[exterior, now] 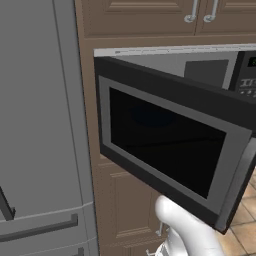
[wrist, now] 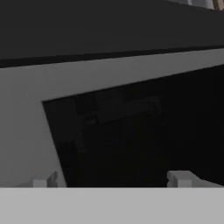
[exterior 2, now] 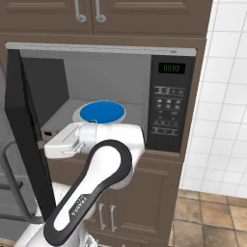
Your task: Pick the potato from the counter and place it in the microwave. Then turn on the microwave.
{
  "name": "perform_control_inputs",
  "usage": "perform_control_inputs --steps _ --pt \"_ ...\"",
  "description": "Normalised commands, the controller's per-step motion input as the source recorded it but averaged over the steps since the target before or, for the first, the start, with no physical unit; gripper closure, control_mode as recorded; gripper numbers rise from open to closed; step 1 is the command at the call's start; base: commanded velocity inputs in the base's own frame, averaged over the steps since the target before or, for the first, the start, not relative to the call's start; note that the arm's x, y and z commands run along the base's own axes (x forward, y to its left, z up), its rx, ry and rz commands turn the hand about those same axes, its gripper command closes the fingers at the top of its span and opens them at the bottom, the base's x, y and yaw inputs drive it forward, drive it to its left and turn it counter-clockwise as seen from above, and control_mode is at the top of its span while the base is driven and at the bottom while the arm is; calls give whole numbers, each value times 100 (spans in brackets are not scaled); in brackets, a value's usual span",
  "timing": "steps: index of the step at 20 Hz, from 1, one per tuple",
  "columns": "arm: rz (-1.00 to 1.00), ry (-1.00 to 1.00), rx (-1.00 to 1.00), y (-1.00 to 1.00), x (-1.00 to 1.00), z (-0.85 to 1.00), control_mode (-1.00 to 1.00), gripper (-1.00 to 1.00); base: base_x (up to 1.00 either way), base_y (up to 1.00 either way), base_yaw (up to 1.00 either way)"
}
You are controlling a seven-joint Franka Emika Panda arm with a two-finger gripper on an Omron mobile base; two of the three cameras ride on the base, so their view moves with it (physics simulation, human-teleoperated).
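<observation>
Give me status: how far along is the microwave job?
Done: microwave door stands open, blue plate visible inside. In hand: nothing; the gripper is open, facing the door's dark glass. Left: no potato visible on the plate; closing the door, pressing the button panel.

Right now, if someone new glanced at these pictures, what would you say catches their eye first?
Most striking is the microwave standing wide open, its dark glass door swung out to the left. Inside sits a bright blue plate on the cavity floor, with the lit button panel at the right. The robot's white arm crosses in front of the opening, and its hand, fingers spread apart, points closely at the door's inner face.
</observation>
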Motion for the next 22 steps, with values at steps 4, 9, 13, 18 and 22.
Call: perform_control_inputs --steps 4,9,13,18,22 --pt "5 5 0 35 -18 0 -100 -100 0 0 0" --pt "5 5 0 36 -17 0 -100 -100 0 0 0" --pt "4 6 0 39 -16 0 -100 -100 0 0 0" --pt "2 5 0 42 -19 0 -100 -100 0 0 0" --pt "0 2 0 42 -21 0 -100 -100 0 0 0"
